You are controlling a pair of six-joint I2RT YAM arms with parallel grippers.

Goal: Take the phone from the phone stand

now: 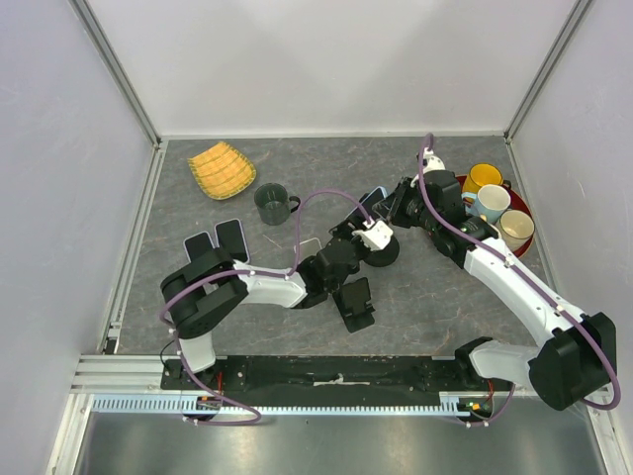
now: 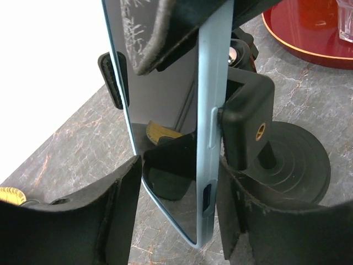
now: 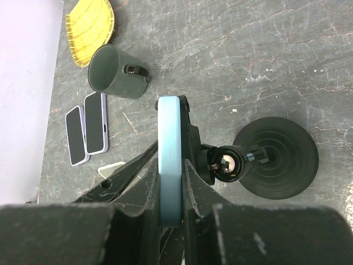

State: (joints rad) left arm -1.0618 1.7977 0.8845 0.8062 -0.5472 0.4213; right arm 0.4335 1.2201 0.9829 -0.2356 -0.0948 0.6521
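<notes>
I see the phone (image 3: pixel 169 154) in its light blue case, standing on its edge in the black phone stand (image 2: pixel 248 110) near the middle of the grey surface (image 1: pixel 445 297). The stand's clip holds the phone by its sides, and the round foot (image 3: pixel 276 157) of the stand sits flat on the surface. My right jaws are pressed together on the thin blue edge of the phone, one pad (image 3: pixel 196 187) on each side of it. My left jaws are spread around the other end of the phone, with one pad (image 2: pixel 124 215) beside the glass face and the other beside the back, next to the clip. I cannot tell if those pads touch the phone. A dark green mug (image 1: pixel 272 203) stands upright, on the way to the far left corner. A yellow dish (image 1: pixel 222 169) sits closer to that corner. Two more phones (image 1: pixel 216 240) lie flat side by side, toward the left edge. A red tray (image 1: pixel 524 242) with three cups on it sits by the right edge, near the far right corner.
</notes>
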